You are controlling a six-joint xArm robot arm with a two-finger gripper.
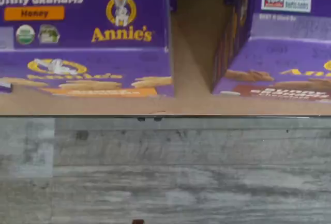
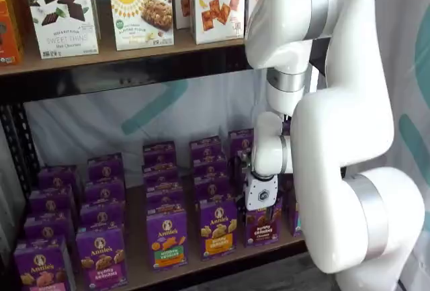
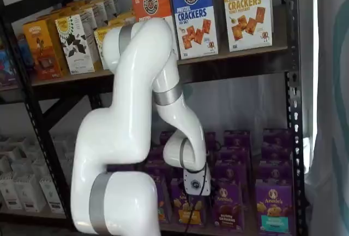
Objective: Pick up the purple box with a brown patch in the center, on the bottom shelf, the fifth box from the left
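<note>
- You see the purple box as smooth printed cardboard.
- Your bottom shelf is matt wood.
- The arm looks like glossy white plastic.

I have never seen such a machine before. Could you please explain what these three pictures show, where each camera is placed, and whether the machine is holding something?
The white machine is a robot arm that picks boxes from a rack. Two cameras view the shelves from the front; the third sits on the arm's wrist and looks down. Its gripper hangs low before the bottom shelf, but its fingers are hidden, so a grip cannot be seen. The shelf holds rows of small purple Annie's cartons. The purple box with dark brown crackers stands just below the gripper. Larger cracker boxes stand on the upper shelf.
</note>
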